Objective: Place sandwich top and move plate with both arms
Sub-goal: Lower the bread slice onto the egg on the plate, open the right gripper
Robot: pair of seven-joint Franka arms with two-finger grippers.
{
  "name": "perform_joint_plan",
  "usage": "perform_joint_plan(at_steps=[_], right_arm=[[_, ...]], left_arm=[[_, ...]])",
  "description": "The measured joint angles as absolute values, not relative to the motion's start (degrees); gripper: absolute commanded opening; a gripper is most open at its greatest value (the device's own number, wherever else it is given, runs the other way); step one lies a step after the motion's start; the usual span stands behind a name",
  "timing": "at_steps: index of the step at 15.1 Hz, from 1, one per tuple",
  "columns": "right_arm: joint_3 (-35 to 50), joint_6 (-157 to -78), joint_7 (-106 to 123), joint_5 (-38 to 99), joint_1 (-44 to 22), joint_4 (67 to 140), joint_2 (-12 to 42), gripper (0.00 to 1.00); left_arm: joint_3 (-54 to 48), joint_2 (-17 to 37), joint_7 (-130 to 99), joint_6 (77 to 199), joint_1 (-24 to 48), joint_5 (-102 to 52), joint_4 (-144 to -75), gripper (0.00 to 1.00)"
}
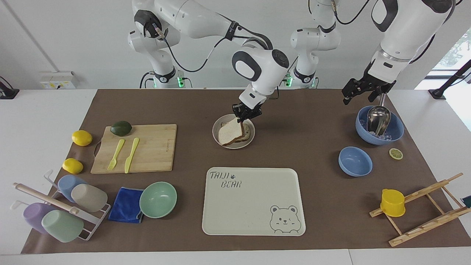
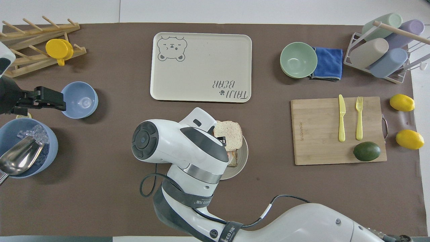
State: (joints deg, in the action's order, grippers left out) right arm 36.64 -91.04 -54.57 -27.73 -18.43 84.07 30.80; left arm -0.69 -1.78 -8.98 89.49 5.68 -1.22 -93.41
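My right gripper (image 1: 244, 115) is shut on one edge of the sandwich top (image 1: 230, 132), a speckled light-brown slice. The slice hangs tilted over the plate (image 1: 215, 129), its free edge low near the rim. It covers most of the egg toast (image 1: 247, 133) lying on the plate. From overhead, the sandwich top (image 2: 229, 134) overlaps the plate (image 2: 244, 158), and the right arm's wrist hides the left part of the dish. My left gripper (image 1: 359, 96) waits open and holds nothing, up over the edge of the blue ice bowl (image 1: 394, 134).
The bear tray (image 1: 254, 200) lies farther from the robots than the plate. A cutting board (image 1: 154, 147) with fork, knife and avocado lies toward the right arm's end. A small blue bowl (image 1: 355, 161), a lemon slice (image 1: 396, 153) and a wooden rack (image 1: 423, 209) are at the left arm's end.
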Motion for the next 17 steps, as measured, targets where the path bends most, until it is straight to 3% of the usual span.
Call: perform_joint_plan(at_steps=[11,17], right_arm=[[36.8,-90.5,-56.8,-23.3,-18.2,85.6,30.8,0.00],[37.3,-96.0,-60.0,-21.8,-17.3,89.0,30.7,0.00]], left_arm=[[-0.7,-1.8,-9.0,89.5,5.7,-1.2,-93.4,1.00],[-0.7,-1.8,-9.0,89.5,5.7,-1.2,-93.4,1.00]])
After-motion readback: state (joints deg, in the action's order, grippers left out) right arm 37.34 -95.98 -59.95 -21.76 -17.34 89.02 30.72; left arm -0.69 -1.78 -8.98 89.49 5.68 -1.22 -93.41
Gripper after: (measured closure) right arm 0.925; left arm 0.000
